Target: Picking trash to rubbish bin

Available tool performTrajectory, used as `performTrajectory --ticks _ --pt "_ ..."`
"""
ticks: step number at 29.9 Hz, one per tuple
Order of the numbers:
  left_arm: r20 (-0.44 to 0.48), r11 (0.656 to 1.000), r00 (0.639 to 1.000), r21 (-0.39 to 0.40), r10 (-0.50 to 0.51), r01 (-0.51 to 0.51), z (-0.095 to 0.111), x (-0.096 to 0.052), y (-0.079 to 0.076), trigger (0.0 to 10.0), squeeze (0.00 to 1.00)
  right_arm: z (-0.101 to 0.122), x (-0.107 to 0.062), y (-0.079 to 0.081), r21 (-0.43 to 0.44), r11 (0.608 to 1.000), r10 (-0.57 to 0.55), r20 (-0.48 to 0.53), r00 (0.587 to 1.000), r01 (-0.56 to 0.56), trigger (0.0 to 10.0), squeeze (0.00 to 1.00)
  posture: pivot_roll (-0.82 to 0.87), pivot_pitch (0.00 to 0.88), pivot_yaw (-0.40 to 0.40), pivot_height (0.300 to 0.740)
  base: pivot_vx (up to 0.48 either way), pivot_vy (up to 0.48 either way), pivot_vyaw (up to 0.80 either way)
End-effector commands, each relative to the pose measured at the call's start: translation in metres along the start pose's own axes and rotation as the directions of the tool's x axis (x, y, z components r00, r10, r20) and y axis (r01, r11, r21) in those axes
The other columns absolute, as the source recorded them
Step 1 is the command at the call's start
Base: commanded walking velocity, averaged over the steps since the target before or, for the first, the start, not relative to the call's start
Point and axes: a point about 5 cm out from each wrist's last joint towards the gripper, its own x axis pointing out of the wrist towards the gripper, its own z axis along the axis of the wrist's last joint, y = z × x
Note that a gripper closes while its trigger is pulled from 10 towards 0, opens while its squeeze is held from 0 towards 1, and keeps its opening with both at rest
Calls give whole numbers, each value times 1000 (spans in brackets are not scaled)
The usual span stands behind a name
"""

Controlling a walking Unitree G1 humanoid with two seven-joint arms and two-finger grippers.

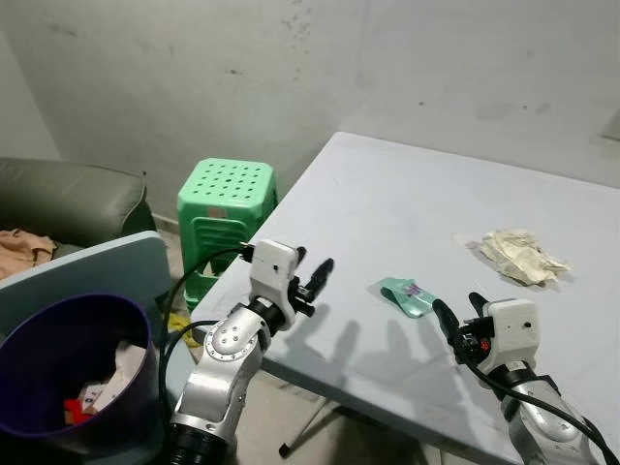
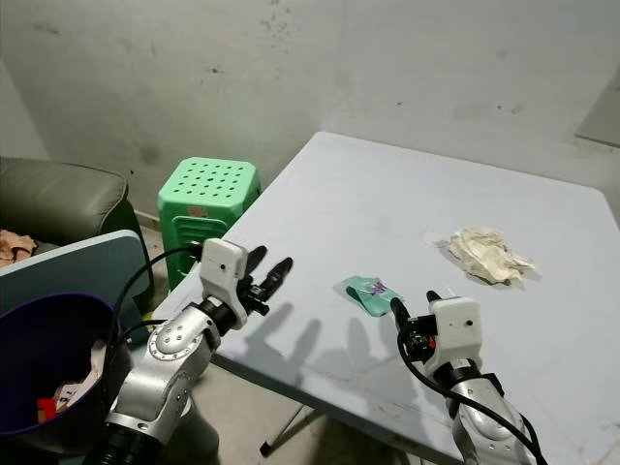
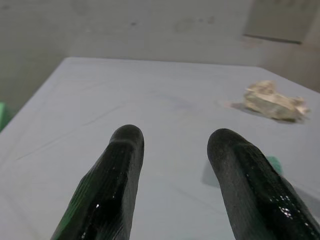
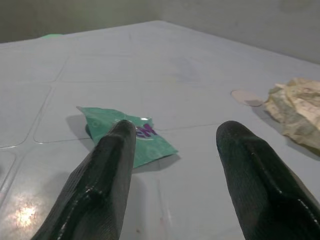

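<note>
**Two pieces of trash not yet picked up**

Head view: green wrapper (image 1: 405, 295) and crumpled paper (image 1: 521, 255) lie on the surface (image 1: 387, 194); bin (image 1: 39, 334) already holds scraps.

Left wrist: left gripper (image 3: 175, 145) wide, empty.

Right wrist: right gripper (image 4: 172, 137) wide, near wrapper.

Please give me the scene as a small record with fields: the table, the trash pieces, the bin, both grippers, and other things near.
table: light grey table, holding two pieces of trash
trash 1: green wrapper, lying flat near the front edge
trash 2: crumpled paper, further back on the robot's right
bin: purple rubbish bin on a light blue chair to the left, some trash already inside
left gripper: open, empty, at the table's left edge
right gripper: open, empty, just short of the green wrapper
nearby: green stool, sofa
</note>
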Motion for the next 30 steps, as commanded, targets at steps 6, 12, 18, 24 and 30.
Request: performTrajectory --ticks 6,12,18,24,30 --pt "-6 992 993 44 -115 115 3 1 -18 10000 0 7 -1 2 1 996 85 16 996 -85 10000 0 -169 0 -26 740 0 0 0" --pt "-40 986 987 51 -157 159 -4 -4 -24 10000 0 9 7 6 -19 980 196 1 981 -196 10000 0 -170 0 -30 740 0 0 0" --pt "-63 987 988 69 -140 144 -9 -9 -18 10000 0 14 16 7 -20 970 241 7 971 -240 10000 0 -154 0 -39 740 0 0 0" --pt "-72 988 988 67 -135 140 -8 -15 -15 10000 0 21 28 15 -3 938 347 21 938 -347 10000 0 -134 0 -48 740 0 0 0" --pt "-70 979 979 54 -191 195 -6 -19 -25 10000 0 22 36 23 32 903 428 2 904 -428 10000 0 -111 0 -59 740 0 0 0"
